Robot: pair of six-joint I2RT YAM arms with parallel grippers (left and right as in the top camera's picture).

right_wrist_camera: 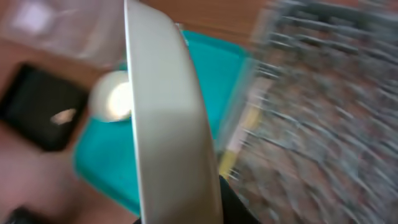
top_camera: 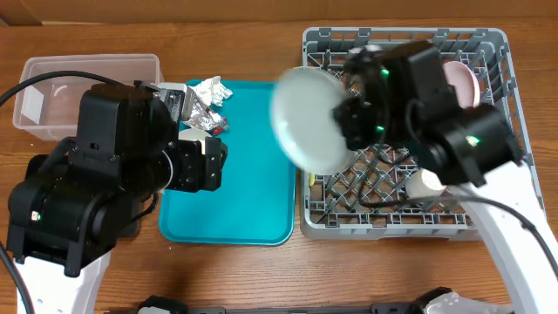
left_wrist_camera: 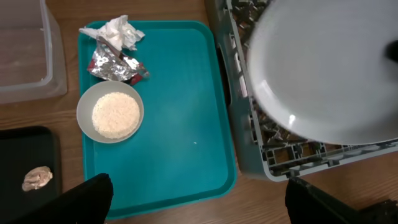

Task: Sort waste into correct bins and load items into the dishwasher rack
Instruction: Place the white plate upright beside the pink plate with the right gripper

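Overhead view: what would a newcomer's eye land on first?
The big grey plate, gripped by the right end effector in mid-air over the gap between the teal tray and the rack. Next, the bowl of rice on the tray's left side, with a crumpled napkin and foil wrapper in the far left corner beyond it.

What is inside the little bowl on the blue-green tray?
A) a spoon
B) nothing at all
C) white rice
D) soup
C: the left wrist view shows the small grey bowl sitting on the teal tray with a mound of white rice in it.
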